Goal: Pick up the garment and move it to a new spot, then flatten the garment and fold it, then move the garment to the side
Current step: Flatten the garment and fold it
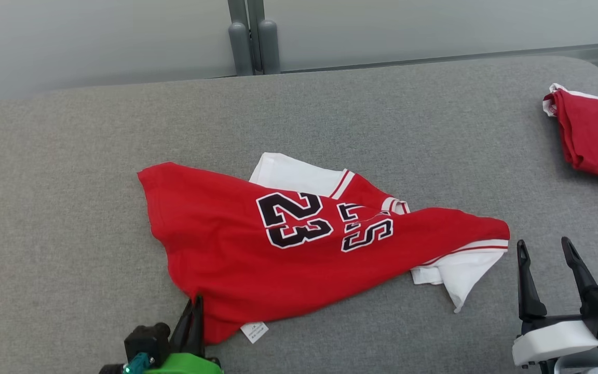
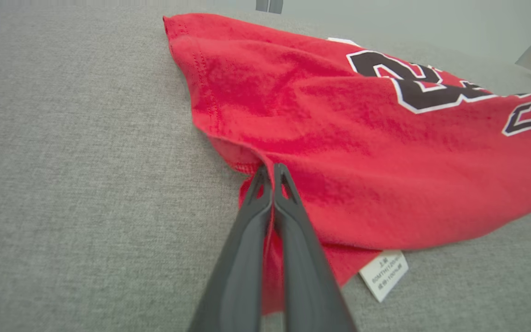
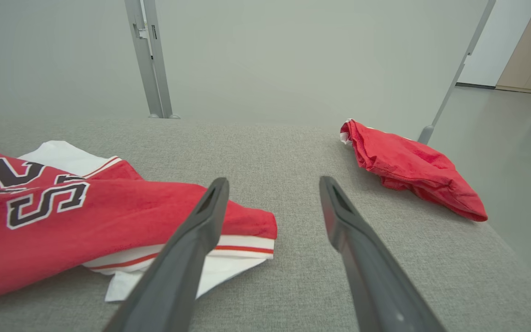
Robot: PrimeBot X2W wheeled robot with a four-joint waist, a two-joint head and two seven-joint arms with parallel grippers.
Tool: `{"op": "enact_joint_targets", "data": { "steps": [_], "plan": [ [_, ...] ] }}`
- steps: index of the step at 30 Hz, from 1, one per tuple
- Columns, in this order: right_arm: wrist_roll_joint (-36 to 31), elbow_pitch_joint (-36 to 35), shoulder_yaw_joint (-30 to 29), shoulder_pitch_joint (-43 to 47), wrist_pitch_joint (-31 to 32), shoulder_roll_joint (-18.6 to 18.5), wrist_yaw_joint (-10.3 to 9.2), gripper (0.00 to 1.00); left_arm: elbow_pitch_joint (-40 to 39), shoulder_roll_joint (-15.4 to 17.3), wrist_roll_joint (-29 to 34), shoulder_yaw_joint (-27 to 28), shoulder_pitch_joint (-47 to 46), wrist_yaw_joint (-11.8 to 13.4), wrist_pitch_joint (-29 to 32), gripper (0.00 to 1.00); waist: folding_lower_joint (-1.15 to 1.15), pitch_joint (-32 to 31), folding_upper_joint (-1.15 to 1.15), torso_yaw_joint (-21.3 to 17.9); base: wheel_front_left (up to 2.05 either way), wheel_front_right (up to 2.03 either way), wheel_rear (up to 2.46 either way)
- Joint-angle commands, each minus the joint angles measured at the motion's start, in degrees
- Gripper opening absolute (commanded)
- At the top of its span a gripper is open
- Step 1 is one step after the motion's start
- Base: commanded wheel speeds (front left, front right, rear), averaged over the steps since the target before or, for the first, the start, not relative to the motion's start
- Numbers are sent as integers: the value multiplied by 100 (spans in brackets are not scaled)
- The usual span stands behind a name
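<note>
At lower left of the head view, the left gripper (image 1: 195, 306) is clamped on the hem of the probably limp, light red-and-white jersey (image 1: 236, 244) crumpled mid-frame on the grey fabric worktop (image 1: 60, 234), while the right gripper (image 1: 544, 244), fingers apart, could take the opposite edge.

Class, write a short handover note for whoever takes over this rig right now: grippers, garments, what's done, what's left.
Left gripper: shut on the near hem of the red jersey.
Right gripper: open, beside its white sleeve.
Jersey lies crumpled mid grey surface; a second red garment sits at the far right.
Done: first grip.
Left: lift, relocate, flatten, fold, move aside.
</note>
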Motion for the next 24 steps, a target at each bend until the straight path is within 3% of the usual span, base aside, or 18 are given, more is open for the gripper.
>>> {"op": "enact_joint_targets", "data": {
  "steps": [1,4,10,11,13,14,20,24],
  "plan": [
    [13,5,13,-102,-18,-7,-6,100,-63,31,-27,49,-239,-42,-14,0,0,57,0,10,0,0,0],
    [-24,36,79,-205,-17,-9,-6,100,-3,27,-70,90,-671,-119,-8,0,0,152,0,-25,0,0,0],
    [-18,143,184,-293,-18,-8,-6,100,865,207,-93,133,-1199,-149,283,0,0,207,0,-254,0,0,0],
    [-1,153,173,-298,-17,-12,-6,100,967,245,-110,179,-1246,-120,260,10,0,216,0,-289,0,0,0],
    [29,176,106,-249,-18,-9,-6,100,1166,310,-137,312,-1279,-24,157,90,0,215,0,-321,0,0,0],
    [35,186,94,-215,-18,-7,-6,100,1215,307,-170,361,-1259,-7,125,100,0,209,0,-324,0,0,0],
    [46,195,-20,-41,-18,-7,-6,100,1108,278,-406,667,-879,-120,-7,100,0,91,0,-218,0,0,0],
    [19,66,-110,34,-17,-8,-6,100,180,226,-367,1078,-359,-23,-17,100,0,-127,0,-89,0,0,0]
  ]
}}
